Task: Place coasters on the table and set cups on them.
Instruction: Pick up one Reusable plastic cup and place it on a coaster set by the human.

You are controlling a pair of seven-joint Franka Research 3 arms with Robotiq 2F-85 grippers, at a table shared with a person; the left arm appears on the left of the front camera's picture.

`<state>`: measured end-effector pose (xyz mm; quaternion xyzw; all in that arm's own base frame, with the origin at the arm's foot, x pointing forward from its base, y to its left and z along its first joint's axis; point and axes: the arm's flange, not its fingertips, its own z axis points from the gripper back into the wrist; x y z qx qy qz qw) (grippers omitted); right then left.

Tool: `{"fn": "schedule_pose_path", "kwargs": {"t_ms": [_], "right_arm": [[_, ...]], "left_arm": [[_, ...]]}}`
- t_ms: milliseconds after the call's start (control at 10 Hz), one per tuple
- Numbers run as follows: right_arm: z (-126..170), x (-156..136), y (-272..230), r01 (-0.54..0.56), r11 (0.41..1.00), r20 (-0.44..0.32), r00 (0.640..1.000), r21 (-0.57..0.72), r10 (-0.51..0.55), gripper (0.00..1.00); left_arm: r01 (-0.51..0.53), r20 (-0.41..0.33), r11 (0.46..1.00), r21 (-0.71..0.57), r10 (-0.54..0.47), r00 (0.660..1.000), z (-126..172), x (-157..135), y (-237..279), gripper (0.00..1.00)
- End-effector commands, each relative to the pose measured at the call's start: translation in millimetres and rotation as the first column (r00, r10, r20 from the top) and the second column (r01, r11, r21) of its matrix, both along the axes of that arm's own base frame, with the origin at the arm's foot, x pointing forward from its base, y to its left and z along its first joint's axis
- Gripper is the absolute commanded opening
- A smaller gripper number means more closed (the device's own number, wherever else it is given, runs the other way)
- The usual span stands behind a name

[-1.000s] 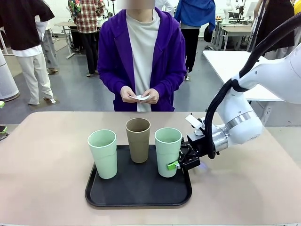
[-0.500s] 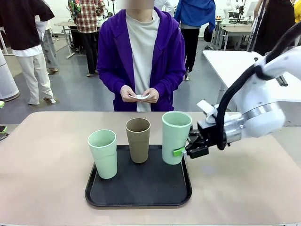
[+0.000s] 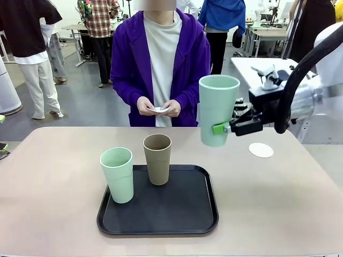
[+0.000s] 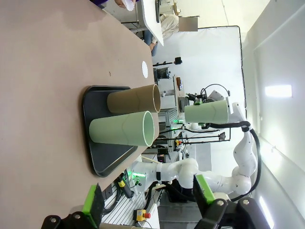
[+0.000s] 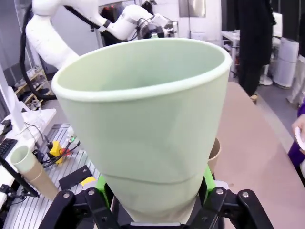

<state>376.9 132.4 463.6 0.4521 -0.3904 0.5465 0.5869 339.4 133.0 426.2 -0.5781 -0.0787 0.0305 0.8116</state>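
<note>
Mint cup (image 3: 217, 110) is hanging high over the table (image 3: 53, 176), having just been lifted off the black tray (image 3: 177, 211) by the right gripper (image 3: 221, 128), whose jaws are clamping its lower wall. It is likely heading toward the coaster (image 3: 261, 150) lying nearby. Left gripper (image 4: 147, 205) is waiting, jaws wide.

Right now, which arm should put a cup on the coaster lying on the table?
Right: the right gripper holds a mint cup aloft near the coaster; the left gripper is open, empty, farther off.

Big robot lab: white robot arms (image 5: 52, 38), work tables (image 3: 257, 80) at back, ppl (image 3: 32, 53) standing round.
</note>
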Motion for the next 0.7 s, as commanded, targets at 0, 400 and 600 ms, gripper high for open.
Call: {"fn": "schedule_pose_path", "kwargs": {"t_ms": [0,400,600], "right_arm": [[-13.0,4.0,6.8,0.09,0.995,-0.004,0.996,-0.041,-0.09,0.0],[-1.4,2.8,-0.3,0.025,1.0,0.003,1.0,-0.019,-0.025,0.83],[5.7,82.0,-53.7,0.26,0.962,0.039,0.964,0.083,-0.263,0.83]], "left_arm": [[-0.002,0.008,1.0,-0.013,0.002,1.0,1.8,-1.3,0.4,1.0],[-0.002,0.008,1.0,-0.013,0.002,1.0,1.8,-1.3,0.4,1.0],[-0.002,0.008,1.0,-0.013,0.002,1.0,1.8,-1.3,0.4,1.0]]}}
